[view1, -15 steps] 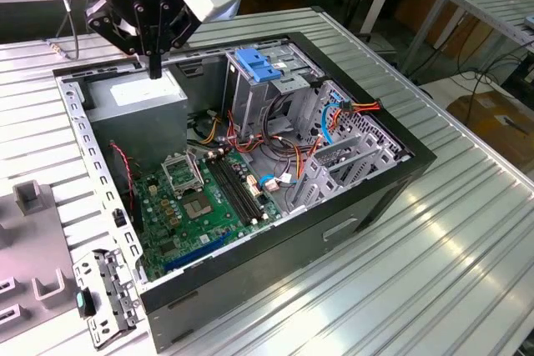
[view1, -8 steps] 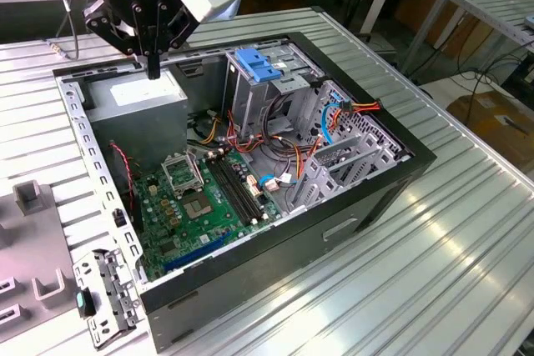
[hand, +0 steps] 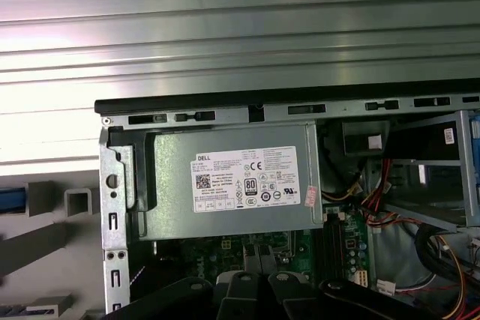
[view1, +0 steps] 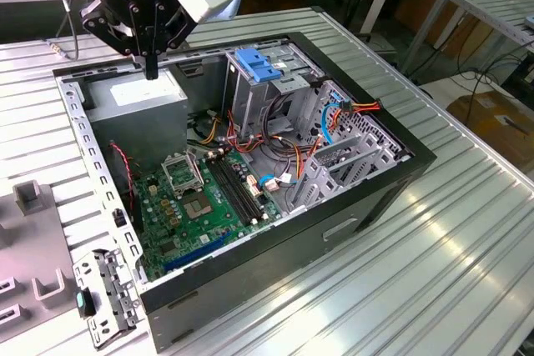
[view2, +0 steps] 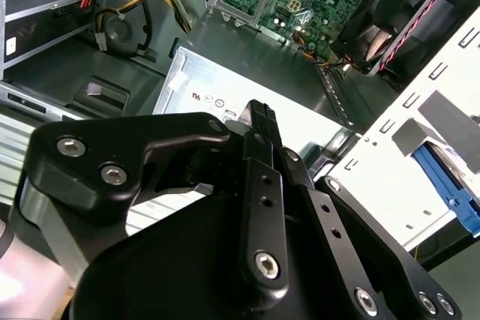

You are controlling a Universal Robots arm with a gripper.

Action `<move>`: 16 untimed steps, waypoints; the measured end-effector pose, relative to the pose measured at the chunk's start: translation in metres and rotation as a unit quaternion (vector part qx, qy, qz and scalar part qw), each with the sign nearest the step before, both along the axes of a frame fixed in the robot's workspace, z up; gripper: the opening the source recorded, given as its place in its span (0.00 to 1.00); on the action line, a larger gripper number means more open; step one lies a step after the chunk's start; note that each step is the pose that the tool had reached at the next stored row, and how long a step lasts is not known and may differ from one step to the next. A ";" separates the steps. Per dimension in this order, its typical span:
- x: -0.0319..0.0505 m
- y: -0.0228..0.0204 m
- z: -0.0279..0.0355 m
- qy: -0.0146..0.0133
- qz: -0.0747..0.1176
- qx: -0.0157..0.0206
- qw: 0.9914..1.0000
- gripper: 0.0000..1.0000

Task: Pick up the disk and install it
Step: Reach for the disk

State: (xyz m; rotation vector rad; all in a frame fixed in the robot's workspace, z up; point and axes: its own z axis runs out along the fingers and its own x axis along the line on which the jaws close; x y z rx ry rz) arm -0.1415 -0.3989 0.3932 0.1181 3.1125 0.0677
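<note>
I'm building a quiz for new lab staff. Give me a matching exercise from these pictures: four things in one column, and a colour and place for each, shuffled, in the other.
Things:
1. gripper
2. power supply
3. handle
4. motherboard

Descriptions:
a. green, lying in the open case
b. black, above the power supply
c. blue, atop the drive cage
d. grey, with a white sticker

Pairs: 1-b; 2-d; 3-c; 4-a
</note>
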 end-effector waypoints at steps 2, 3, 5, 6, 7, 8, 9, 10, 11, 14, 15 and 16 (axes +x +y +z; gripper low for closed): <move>-0.0006 0.0000 0.0000 0.000 0.000 0.000 1.000 0.11; -0.0008 0.0000 0.0000 0.000 0.000 0.000 1.000 0.11; -0.0014 0.0000 0.0000 0.000 0.000 0.000 1.000 0.11; -0.0017 0.0000 0.0000 0.000 0.000 0.000 1.000 0.11; -0.0024 0.0000 0.0000 0.000 0.000 0.000 1.000 0.11; -0.0027 0.0000 0.0000 0.000 0.000 0.000 1.000 0.11; -0.0030 0.0000 0.0000 0.000 0.000 0.000 1.000 0.11; -0.0033 0.0000 0.0000 0.000 0.000 0.000 1.000 0.11; -0.0036 0.0000 0.0000 0.000 0.000 0.000 1.000 0.11; -0.0048 0.0000 -0.0001 0.000 0.000 0.000 1.000 0.11; -0.0053 0.0000 0.0000 0.000 0.000 0.000 1.000 0.11; -0.0056 0.0000 -0.0001 0.000 0.000 0.000 1.000 0.11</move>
